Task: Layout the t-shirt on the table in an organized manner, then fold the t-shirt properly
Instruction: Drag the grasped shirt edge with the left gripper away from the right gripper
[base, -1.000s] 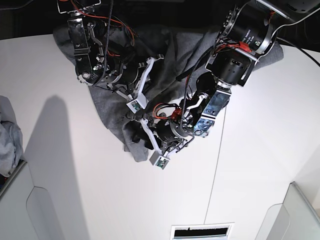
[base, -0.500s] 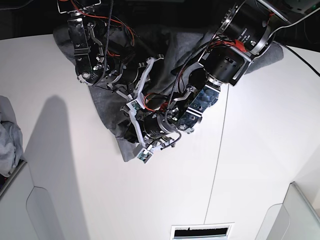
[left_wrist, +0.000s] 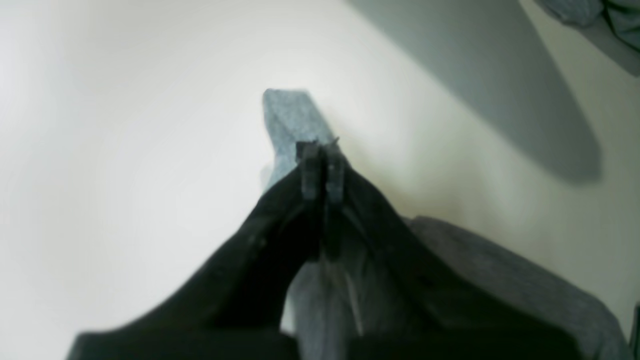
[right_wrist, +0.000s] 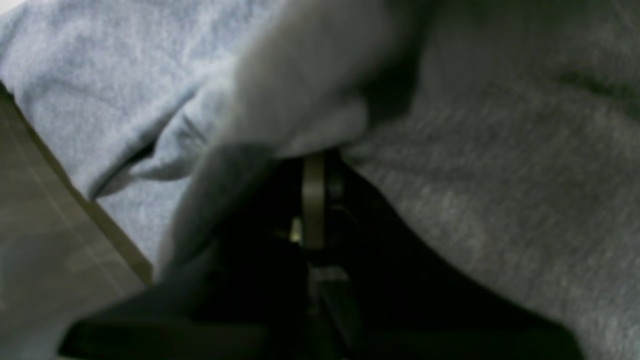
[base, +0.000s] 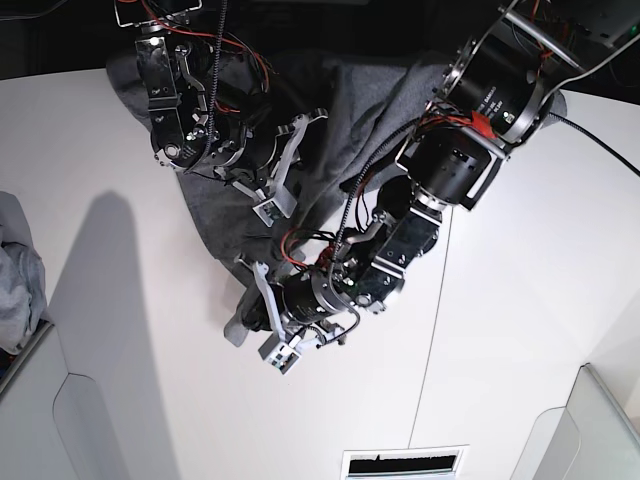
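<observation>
While both end effectors clench the t-shirt (base: 215, 215) – left (left_wrist: 320, 165) at its edge (right (right_wrist: 314, 165) mid-cloth) – bare table (base: 130, 400) alongside.

Robotics lab bench suggested, two black arms (base: 460, 150) with exposed red wiring seen mounted over a large plain white table (base: 520, 300), light grey angled bins (base: 590, 420) set at its corners, a slotted vent panel (base: 405, 463) let into the near edge.
</observation>
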